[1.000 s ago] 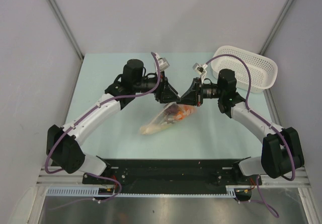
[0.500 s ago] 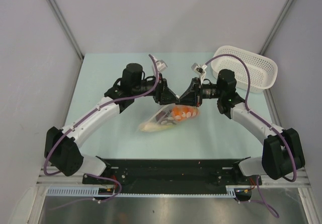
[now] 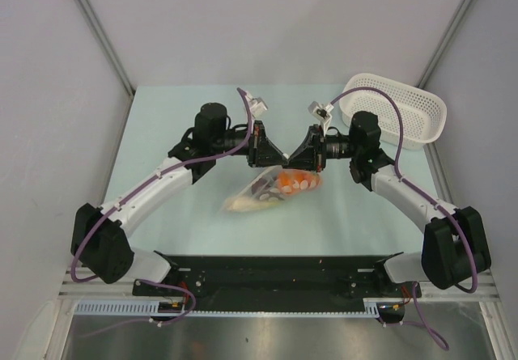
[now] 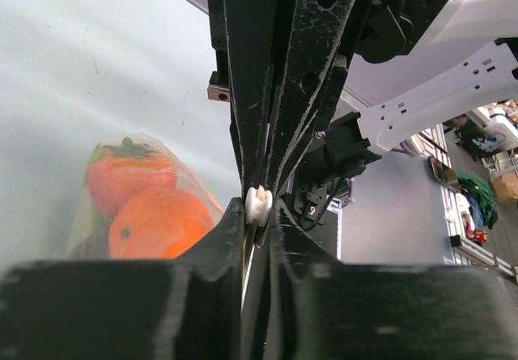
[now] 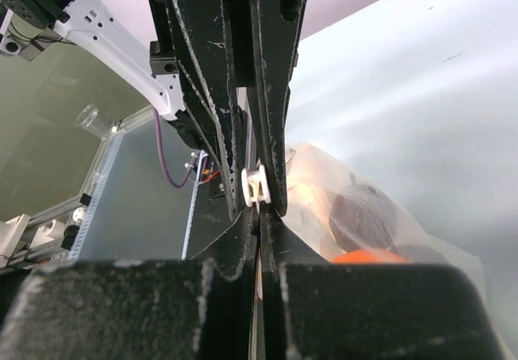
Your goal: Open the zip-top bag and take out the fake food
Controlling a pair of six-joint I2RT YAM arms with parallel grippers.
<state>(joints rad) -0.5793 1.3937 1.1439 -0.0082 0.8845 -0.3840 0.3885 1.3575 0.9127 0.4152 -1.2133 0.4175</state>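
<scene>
**Both hands pinch the bag's zip edge at mid-tabletop**

Two robot arms reach in from L and R and meet tip to tip near the centre of the tabletop (image 3: 178, 117). The left hand (image 4: 257, 218), narrow, is clamped on the white zip strip of the zip-top bag (image 3: 271, 188). The right hand (image 5: 259, 218), fully closed, pinches the same strip from the opp. side. A small white slider (image 4: 258, 204) sits right where the fingers meet.

Probable reason for the paired grip: each hand anchors one part of the mouth so they can pull apart & open the zip.

The bag slants down from the strip toward the near-left, low end hanging above the tabletop. The fake food (image 3: 293, 182) (orange ball, red tomato, dark lumps) is inside; the bag looks unopened.

Both forearms are approx. level, elbows bowed outward. A white basket (image 3: 417, 137) sits at the far-right corner.
</scene>
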